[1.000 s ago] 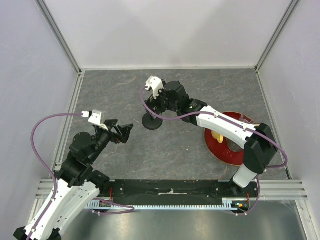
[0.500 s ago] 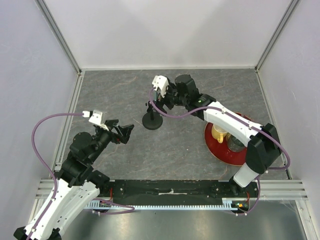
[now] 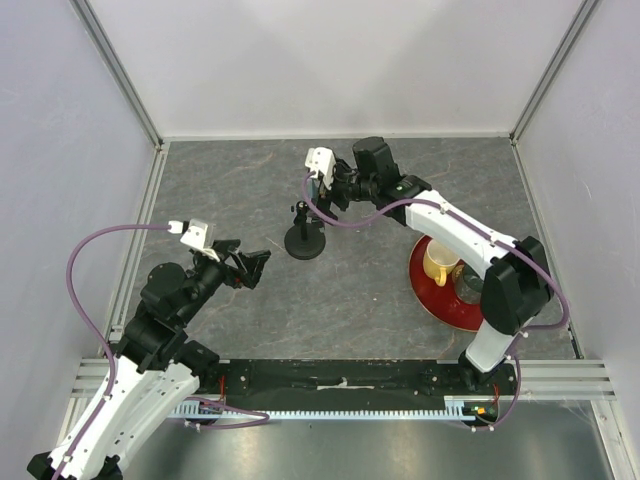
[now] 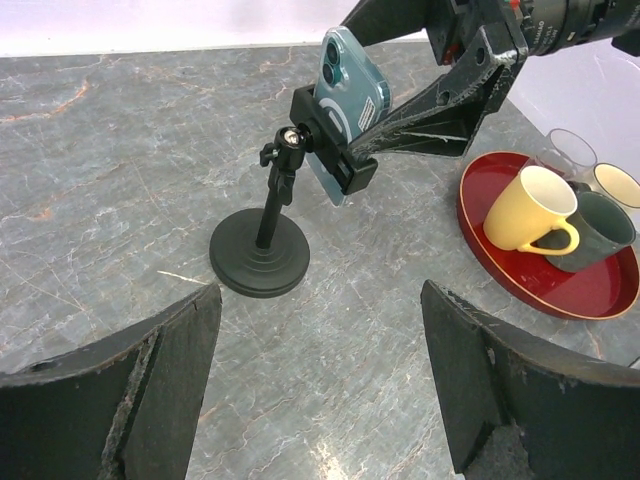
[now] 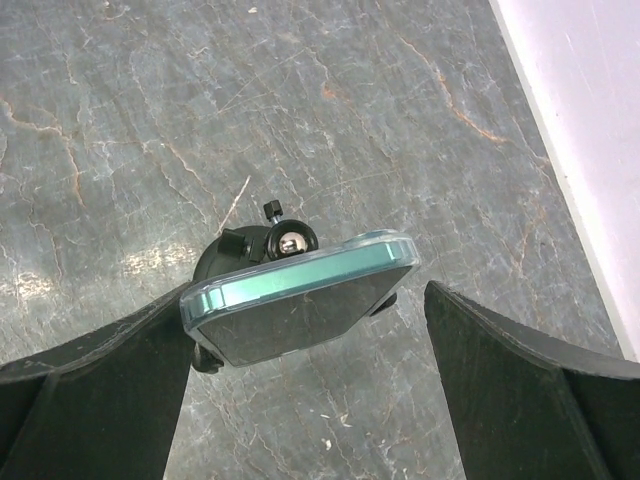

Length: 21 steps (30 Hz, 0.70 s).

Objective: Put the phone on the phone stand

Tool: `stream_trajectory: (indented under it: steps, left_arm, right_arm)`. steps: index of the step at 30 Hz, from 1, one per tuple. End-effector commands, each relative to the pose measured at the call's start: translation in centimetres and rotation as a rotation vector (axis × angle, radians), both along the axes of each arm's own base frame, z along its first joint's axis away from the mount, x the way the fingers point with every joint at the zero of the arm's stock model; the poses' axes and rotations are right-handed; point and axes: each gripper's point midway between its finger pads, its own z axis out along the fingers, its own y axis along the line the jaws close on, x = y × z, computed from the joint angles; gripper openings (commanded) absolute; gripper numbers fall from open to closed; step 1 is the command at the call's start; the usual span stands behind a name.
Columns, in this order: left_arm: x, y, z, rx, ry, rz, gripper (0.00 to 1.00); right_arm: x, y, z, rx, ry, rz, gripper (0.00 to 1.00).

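Clearly the phone [image 4: 345,95] sits in the phone stand [image 4: 260,265], all jaws apart, tray [image 4: 590,292] nearby

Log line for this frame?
phone: seated in phone stand clamp | right claw: open, either side of phone | left claw: open, empty

One phone [image 4: 350,95], one phone stand [image 4: 260,265], one red tray [image 4: 590,290], two mugs [image 4: 530,210], one clear glass [image 4: 572,152], one pale cup [image 4: 618,185], two robot arms [image 3: 450,225]

Right arm [image 3: 450,225] outstretched forward, left arm [image 3: 170,300] folded low (jaws of both wide apart)
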Motion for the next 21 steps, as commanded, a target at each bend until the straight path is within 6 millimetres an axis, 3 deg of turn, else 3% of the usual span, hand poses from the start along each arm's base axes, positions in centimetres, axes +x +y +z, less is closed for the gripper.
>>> stream_trajectory:
  steps: [1,9,15,21]
  left_arm:
    - [0.1,-0.4,1.2,-0.032,-0.032,-0.018,0.86]
    - [0.1,-0.6,1.2,-0.029,-0.033,-0.026,0.86]
    - [0.0,-0.6,1.2,-0.031,-0.036,-0.031,0.86]
    - [0.0,-0.5,1.1,-0.03,-0.035,-0.026,0.86]
  right_arm:
    - [-0.6,1.4,1.4,0.03,-0.017,0.127,0.98]
    - [-0.5,2.2,0.4,0.023,0.011,0.175,0.97]
    - [-1.0,2.3,0.1,0.026,0.026,0.192,0.79]
    - [-1.8,2.5,0.4,0.053,0.057,0.214,0.43]
